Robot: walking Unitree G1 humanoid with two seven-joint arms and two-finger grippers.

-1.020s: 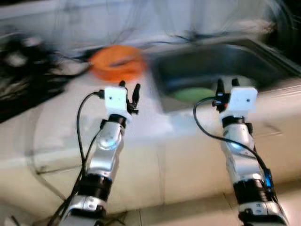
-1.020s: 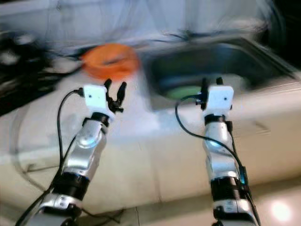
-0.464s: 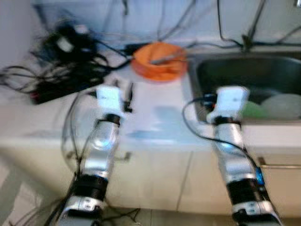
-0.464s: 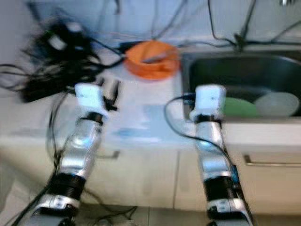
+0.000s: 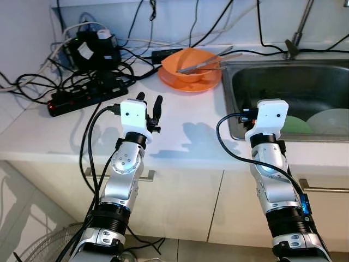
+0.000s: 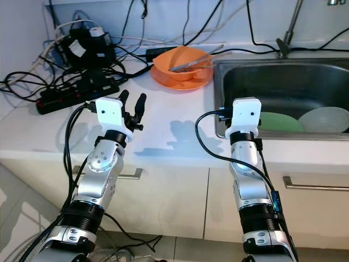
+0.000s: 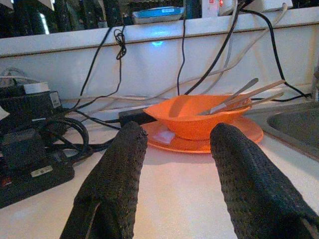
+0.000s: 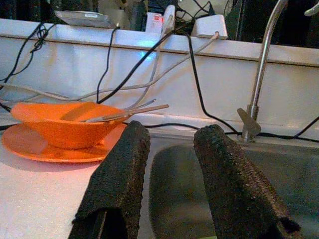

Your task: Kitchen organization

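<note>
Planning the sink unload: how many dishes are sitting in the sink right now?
2. A green plate lies at the sink's near edge, and a pale bowl sits just to its right. The near sink wall may hide more.

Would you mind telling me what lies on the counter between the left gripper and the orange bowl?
Nothing: the left wrist view shows bare white counter between the open left gripper and the orange bowl, which sits on an orange plate.
</note>
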